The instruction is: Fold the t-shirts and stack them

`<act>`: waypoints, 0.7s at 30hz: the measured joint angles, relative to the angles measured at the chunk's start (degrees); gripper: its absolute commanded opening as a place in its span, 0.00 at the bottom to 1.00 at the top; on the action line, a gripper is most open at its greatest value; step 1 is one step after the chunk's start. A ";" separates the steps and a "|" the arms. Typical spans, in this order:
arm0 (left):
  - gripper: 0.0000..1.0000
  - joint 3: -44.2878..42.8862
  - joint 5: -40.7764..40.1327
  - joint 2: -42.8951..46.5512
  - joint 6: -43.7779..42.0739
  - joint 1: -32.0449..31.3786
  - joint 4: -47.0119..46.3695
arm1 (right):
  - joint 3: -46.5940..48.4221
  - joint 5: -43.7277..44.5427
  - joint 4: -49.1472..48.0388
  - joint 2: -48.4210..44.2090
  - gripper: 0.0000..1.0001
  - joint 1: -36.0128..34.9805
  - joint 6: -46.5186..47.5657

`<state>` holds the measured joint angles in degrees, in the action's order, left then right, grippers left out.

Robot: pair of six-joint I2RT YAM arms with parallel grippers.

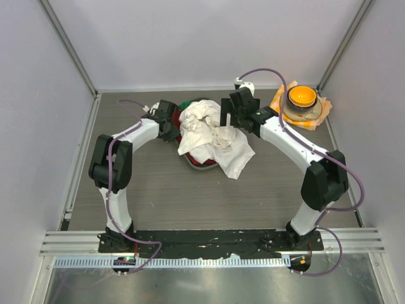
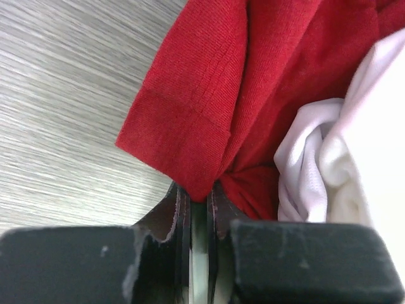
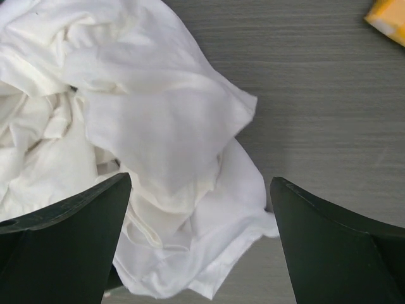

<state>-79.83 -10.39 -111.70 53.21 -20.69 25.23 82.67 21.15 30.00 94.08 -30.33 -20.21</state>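
I saw the L hand (image 2: 199, 197) pinched together on the hem of the red garment (image 2: 209, 95), w/ cloth bunched right at its tips. The white t-shirts (image 2: 335, 164) lay just to its right, touching the red. The R hand (image 3: 200, 183) stood wide apart w/ nothing in it, hanging over the t-shirts. Rumpled fabric sat under & ahead of it, and bare bench (image 3: 329, 95) was off to its right. On top cam the heap sat btwn both hands: L hand at its left edge, R hand at its upper right.
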 measured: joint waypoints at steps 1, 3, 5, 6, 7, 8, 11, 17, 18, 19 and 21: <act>0.00 0.00 0.46 0.04 -0.76 0.70 0.17 | 2.21 -1.70 -0.55 2.95 0.98 -0.07 -0.07; 0.00 0.00 1.49 0.13 -2.32 2.38 0.74 | 5.64 -3.80 -0.92 6.84 0.98 -0.20 -0.17; 0.00 0.00 2.51 0.46 -4.15 4.68 1.62 | 10.51 -6.62 -2.01 11.54 0.98 -0.63 -0.28; 0.00 0.00 2.86 0.63 -4.92 5.92 2.14 | 13.18 -7.80 -2.58 14.05 0.98 -1.03 -0.26; 0.00 0.00 3.06 0.76 -5.84 7.23 2.71 | 15.96 -8.68 -2.91 16.46 0.98 -1.60 -0.09; 0.00 -0.02 3.21 0.85 -6.43 8.22 3.17 | 18.34 -9.38 -3.21 18.53 0.98 -2.14 0.17; 0.00 -0.66 4.07 0.87 -8.55 11.58 4.85 | 27.43 -11.89 -2.80 25.55 0.98 -4.50 1.01; 0.00 -1.73 4.79 0.90 -10.64 14.73 7.34 | 44.63 -15.87 -0.96 38.45 0.56 -8.57 2.69; 0.00 -1.75 4.96 1.01 -10.80 14.95 7.52 | 47.50 -15.91 -0.37 40.85 0.51 -9.22 3.02; 0.00 -1.75 5.11 1.14 -10.95 15.30 7.76 | 48.96 -15.93 -0.02 42.34 0.49 -9.57 3.58; 0.00 -1.75 5.49 1.36 -11.28 15.63 8.13 | 51.19 -15.76 0.87 44.89 0.46 -10.23 3.98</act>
<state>-81.58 -4.91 -110.34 41.93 -5.06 33.36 133.86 5.39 30.87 138.98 -40.56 -16.23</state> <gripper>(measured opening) 0.111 0.510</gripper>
